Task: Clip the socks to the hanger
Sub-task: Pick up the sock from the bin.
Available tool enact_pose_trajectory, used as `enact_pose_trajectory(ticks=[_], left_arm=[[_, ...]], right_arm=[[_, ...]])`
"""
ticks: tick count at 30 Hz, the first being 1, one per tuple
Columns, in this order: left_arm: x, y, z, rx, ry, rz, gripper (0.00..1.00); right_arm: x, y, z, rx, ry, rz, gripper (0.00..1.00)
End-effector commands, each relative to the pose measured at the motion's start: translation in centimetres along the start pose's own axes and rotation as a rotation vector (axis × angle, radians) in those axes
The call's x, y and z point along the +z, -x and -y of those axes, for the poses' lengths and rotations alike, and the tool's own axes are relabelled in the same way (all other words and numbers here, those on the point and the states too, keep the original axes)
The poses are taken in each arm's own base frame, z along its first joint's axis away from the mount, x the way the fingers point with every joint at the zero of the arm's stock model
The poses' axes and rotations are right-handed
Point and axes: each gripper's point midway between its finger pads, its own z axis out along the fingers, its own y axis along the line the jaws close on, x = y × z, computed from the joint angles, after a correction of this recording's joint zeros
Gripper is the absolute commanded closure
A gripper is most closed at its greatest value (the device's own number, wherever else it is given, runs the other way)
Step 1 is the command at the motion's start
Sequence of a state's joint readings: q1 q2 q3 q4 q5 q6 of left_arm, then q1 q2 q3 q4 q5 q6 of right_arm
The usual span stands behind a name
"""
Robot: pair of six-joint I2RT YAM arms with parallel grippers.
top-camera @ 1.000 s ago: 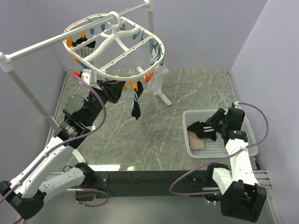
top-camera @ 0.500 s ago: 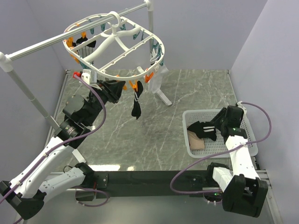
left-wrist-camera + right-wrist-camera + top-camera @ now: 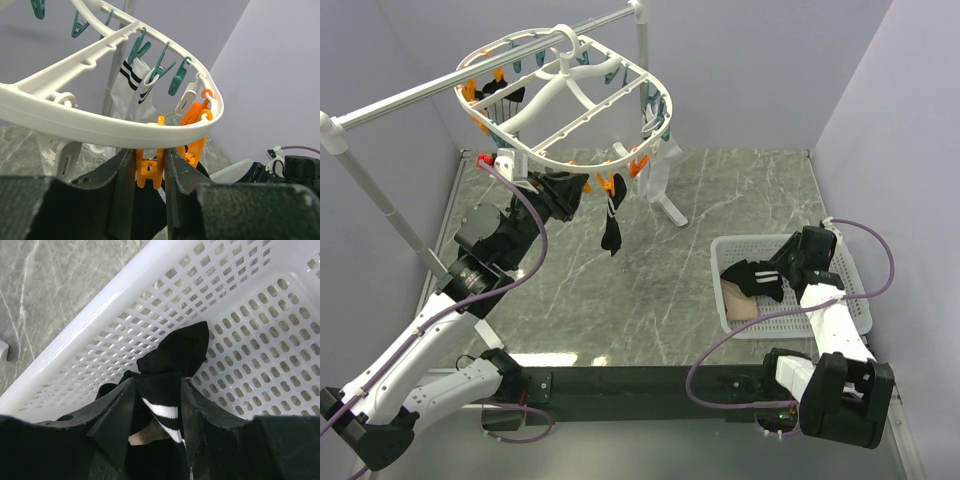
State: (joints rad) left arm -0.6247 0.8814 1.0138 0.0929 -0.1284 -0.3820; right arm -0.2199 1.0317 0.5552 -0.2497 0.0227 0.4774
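The white oval hanger (image 3: 582,160) hangs from its hook on the rail. My left gripper (image 3: 582,186) is just under its near rim, shut on an orange clip (image 3: 149,172). Beside that clip, a black sock (image 3: 611,232) dangles from another. A white sock with black stripes (image 3: 125,87) hangs on the far side. My right gripper (image 3: 159,385) is down in the basket. Its fingers (image 3: 117,412) straddle a black sock with white stripes (image 3: 170,352) that lies there, the jaws part-way apart. A pinkish-beige sock (image 3: 142,436) lies under it.
The white lattice basket (image 3: 850,310) sits at the right front of the marble table. The silver rail (image 3: 410,95) runs diagonally across the back left, with a white foot (image 3: 670,208) standing on the table. Grey walls close in on the left, back and right.
My right wrist has dropped slightly lower over the striped black sock and its jaws have narrowed a little. The left arm and hanger have not moved.
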Motion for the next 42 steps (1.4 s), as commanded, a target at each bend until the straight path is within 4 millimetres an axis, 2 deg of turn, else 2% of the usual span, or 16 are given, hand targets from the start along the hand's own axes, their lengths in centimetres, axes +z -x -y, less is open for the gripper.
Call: enact_pose_trajectory(ticks=[1, 5, 14, 21, 30, 33, 34, 38, 42], left_arm=[[0.0, 1.1, 0.5, -0.004, -0.026, 0.041, 0.76], [0.0, 1.1, 0.5, -0.002, -0.026, 0.040, 0.76], [0.0, 1.2, 0.6, -0.006, -0.030, 0.043, 0.76], [0.0, 1.2, 0.6, -0.006, -0.032, 0.042, 0.76], [0.1, 1.2, 0.5, -0.005, -0.026, 0.041, 0.76], [0.1, 1.1, 0.6, -0.009, -0.030, 0.043, 0.76], [0.1, 1.1, 0.5, -0.008, -0.029, 0.040, 0.76], [0.1, 1.2, 0.5, -0.005, -0.025, 0.043, 0.76], [0.0, 1.2, 0.5, -0.009, -0.027, 0.044, 0.76]], right_arm=[[0.2, 0.9, -0.2, -0.007, 0.004, 0.044, 0.52], [0.8, -0.1, -0.2, 0.006, 0.008, 0.007, 0.54], [1.3, -0.8, 0.3, 0.003, -0.033, -0.049, 0.56], [1.1, -1.6, 0.3, 0.000, -0.040, -0.092, 0.54], [0.2, -1.4, -0.4, -0.003, -0.025, -0.086, 0.52], [0.1, -1.1, -0.5, -0.001, -0.021, -0.061, 0.59], [0.0, -1.1, -0.6, -0.002, -0.015, -0.056, 0.69], [-0.3, -0.7, -1.1, -0.016, -0.006, -0.043, 1.00], [-1.2, 0.2, -2.0, -0.063, 0.019, -0.009, 1.00]])
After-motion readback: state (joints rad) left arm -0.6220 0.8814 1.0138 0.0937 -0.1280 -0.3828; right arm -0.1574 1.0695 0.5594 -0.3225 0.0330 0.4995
